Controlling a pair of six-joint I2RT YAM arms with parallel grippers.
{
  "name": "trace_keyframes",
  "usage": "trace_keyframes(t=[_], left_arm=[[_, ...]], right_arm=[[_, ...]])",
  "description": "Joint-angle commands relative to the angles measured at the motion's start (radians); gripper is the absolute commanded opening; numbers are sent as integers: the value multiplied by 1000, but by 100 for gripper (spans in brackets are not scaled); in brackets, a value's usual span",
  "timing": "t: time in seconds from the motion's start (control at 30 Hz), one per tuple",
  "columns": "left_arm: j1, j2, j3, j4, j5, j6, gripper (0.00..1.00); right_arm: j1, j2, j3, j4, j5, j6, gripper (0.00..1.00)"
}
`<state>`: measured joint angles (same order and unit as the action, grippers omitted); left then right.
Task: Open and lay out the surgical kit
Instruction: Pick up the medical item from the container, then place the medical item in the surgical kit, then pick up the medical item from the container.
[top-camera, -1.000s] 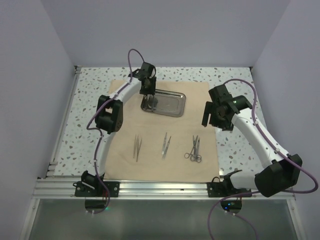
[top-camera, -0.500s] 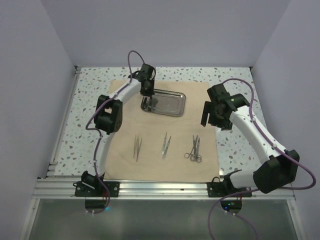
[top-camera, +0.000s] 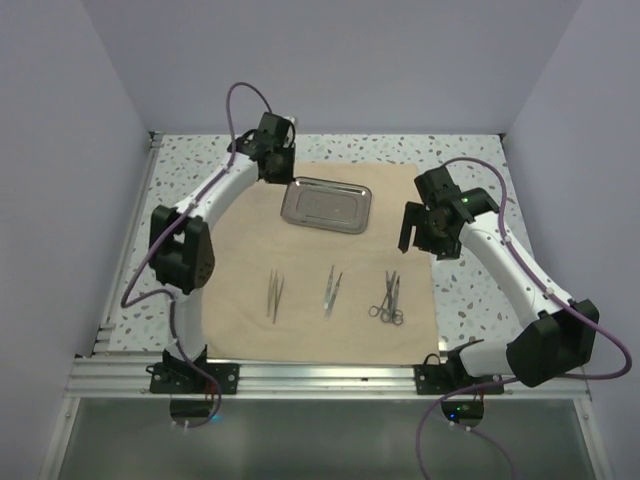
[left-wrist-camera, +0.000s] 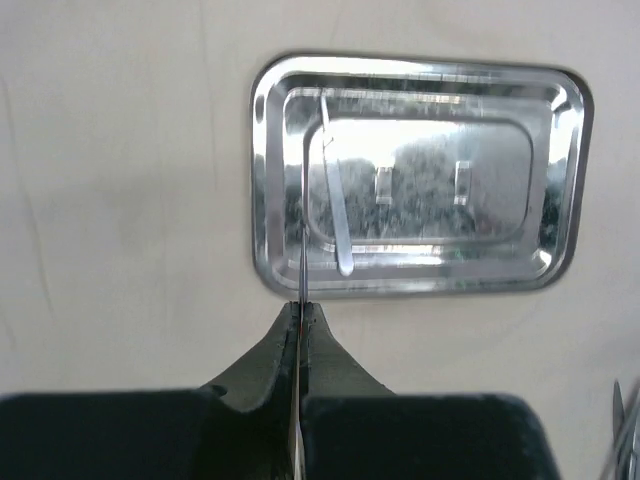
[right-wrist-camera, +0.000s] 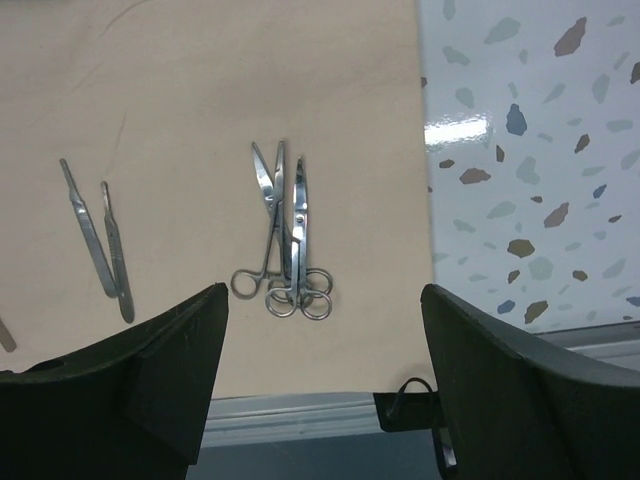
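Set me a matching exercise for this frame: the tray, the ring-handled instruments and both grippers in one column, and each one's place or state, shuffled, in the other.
Column one
1. steel tray
2. ring-handled instruments
3. left gripper
4. right gripper

Column two
A. open, above the right edge of the cloth
B. lying together on the near right part of the cloth
C. shut on a thin instrument
D. on the far part of the cloth

Pairs: 1-D, 2-B, 3-C, 4-A

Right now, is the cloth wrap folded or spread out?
Spread out: the cloth wrap lies flat and open, with the steel tray and the ring-handled instruments resting on top of it.
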<state>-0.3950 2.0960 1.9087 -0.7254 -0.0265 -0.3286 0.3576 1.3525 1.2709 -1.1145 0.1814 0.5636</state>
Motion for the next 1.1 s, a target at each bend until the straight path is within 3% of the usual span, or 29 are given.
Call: trace_keyframes(t=[0.0,0.17,0.33,0.37,0.47,0.5,0.6,0.63,0.83,1.07], left_arm=[[-2,-254,-254,18,-32,-21,0],[-54,-535,-699,86,-67,-101,0],[-105,-697,-947,132,-70,-197,1],[-110,-724,-982,127,-79,-211,14],[-110,-754,-999,116,-85,-224,32],[-110,-755,-993,113,-92,-225,48],[-110,-739,-933,101,-111,-208,61],[-110,-723,-909,100,-118,-199,62],[-105,-469,-582,92,-128,-107,59],[-81,-6,-54,49,-128,-50,53]], right_arm=[[-5,-13,22,33,-45,-28,82],[-5,-23,12,48,-75,-31,81],[-5,-38,-22,58,-99,-39,81],[-3,-42,-31,58,-105,-42,81],[-3,-47,-42,58,-103,-47,81],[-5,-49,-42,56,-100,-45,81],[-5,-67,-48,51,-96,-41,81],[-3,-72,-50,50,-95,-38,81],[-5,-130,-80,25,-71,-14,81],[-5,-167,-111,10,-40,33,81]])
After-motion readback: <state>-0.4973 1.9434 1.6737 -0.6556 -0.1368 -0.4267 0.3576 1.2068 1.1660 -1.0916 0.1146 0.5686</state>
